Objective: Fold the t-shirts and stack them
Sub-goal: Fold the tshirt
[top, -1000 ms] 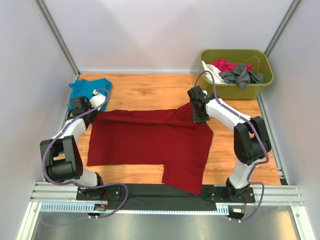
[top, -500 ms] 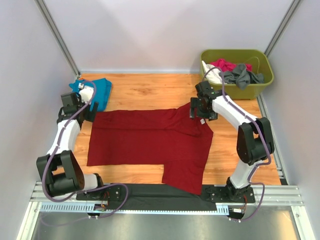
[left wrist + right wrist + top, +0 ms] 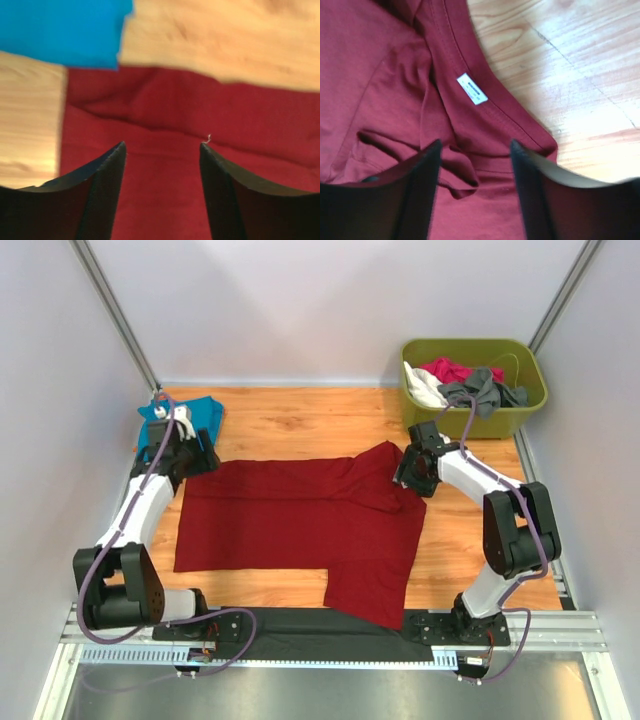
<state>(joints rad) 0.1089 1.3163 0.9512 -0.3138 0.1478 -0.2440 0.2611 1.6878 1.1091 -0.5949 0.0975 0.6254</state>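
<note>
A: Where is the big red shirt point(image 3: 300, 520)?

B: It lies spread out on the wooden worktop point(image 3: 290, 420), under both pincers.

A: What is the left pincer point(image 3: 162, 147) doing?

B: Its two black fingers are wide apart with nothing between them. It hangs over the far left corner of the red shirt. I can see red cloth through the gap.

A: And the blue shirt point(image 3: 60, 30)?

B: It sits just past the tips of the left pincer, a bit to the left. Its corner meets the edge of the red shirt.

A: What about the right pincer point(image 3: 475, 145)?

B: It is also wide apart and holds nothing. It is above the collar point(image 3: 470, 60), where the cloth is bunched up.

A: Is there any writing?

B: A small white label point(image 3: 472, 89) is sewn inside the collar, just ahead of the right pincer's tips. It has tiny print, but it is too small to read.

A: Anything else?

B: A green tub point(image 3: 470, 422) with pink, white and grey clothes point(image 3: 465, 385) stands farther off, beyond the right pincer.
</note>
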